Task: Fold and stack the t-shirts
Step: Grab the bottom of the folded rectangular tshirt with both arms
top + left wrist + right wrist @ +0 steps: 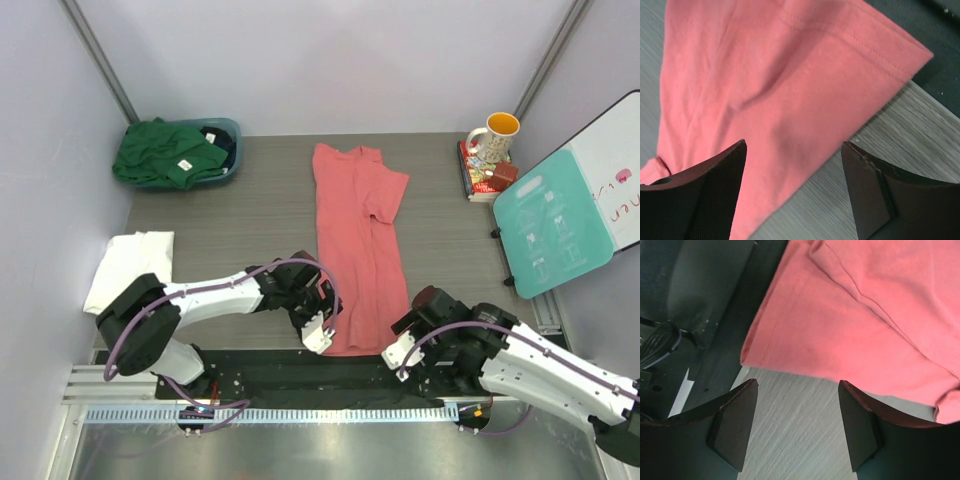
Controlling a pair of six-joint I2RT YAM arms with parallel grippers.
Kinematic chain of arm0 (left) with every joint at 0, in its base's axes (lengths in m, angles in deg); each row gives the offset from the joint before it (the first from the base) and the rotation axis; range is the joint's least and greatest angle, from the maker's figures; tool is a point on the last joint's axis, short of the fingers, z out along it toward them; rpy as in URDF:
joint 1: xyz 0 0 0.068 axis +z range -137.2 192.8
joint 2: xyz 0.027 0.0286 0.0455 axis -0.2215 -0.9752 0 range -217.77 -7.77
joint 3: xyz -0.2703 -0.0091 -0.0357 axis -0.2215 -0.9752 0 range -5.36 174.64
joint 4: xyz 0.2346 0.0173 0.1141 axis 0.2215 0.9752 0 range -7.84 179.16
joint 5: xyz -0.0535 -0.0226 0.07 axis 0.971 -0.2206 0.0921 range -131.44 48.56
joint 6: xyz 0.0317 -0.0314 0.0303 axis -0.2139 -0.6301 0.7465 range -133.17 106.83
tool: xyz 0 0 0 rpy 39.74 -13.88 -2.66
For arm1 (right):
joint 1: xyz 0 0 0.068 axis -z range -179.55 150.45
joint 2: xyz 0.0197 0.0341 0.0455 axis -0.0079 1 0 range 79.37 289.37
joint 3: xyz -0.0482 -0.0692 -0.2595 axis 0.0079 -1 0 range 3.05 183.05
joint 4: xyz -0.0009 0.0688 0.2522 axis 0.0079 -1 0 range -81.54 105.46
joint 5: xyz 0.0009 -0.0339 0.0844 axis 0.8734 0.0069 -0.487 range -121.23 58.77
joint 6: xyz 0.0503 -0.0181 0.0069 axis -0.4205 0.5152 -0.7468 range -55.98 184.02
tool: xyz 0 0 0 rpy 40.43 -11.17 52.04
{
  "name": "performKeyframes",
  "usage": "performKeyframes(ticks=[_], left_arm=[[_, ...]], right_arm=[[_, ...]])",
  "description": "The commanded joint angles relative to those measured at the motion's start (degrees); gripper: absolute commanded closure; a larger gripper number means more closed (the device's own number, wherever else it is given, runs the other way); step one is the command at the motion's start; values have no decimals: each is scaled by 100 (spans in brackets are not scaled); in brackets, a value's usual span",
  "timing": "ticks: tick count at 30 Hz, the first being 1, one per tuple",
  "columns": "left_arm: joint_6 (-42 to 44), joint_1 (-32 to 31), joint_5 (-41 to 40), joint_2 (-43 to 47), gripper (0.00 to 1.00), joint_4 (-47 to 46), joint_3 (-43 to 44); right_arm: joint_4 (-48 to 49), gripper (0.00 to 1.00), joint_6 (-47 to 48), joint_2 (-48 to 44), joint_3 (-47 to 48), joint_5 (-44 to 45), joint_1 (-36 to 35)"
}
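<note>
Left gripper (318, 338), arm stretched low along the near edge of the desk (240, 210), jaws wide and empty at the hem of the coral-red t-shirt (358, 240), which lies flat mid-desk. Right gripper (398, 352) opposite, jaws wide too. Label on the green t-shirt (170, 152): unreadable.

left arm (215, 295): stretches from the near left base toward the middle, forearm low
left hand (318, 335): tilted down, fingers (715, 190) spread wide apart
right arm (530, 365): reaches leftward from the near right, elbow bent
right hand (398, 352): low, fingers (735, 425) spread wide apart
</note>
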Motion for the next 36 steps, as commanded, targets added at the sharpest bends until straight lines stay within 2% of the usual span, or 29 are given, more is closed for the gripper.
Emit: performKeyframes(ticks=[1,4,10,19,23,28,33,36], left_arm=[[241,-108,456,-70,24,287,270],[477,-108,527,-87,24,612,305],[1031,-108,413,-254,29,1860,638],[1279,-117,413,-544,29,2186,753],[1077,-161,430,-606,30,2011,692],[251,-266,360,-720,34,1185,542],[-294,-337,342,-913,39,641,612],[-523,-363,325,-940,46,613,683]], right_arm=[[25,29,257,373,118,-434,28],[140,29,389,426,-84,-601,20],[184,29,390,812,-287,-777,28],[860,28,118,1391,-489,-742,20],[1063,30,-58,1560,-516,-610,29],[1362,33,-234,1533,-551,-478,28],[1581,40,-305,1437,-700,-320,20],[1766,46,-349,1419,-744,-250,29]])
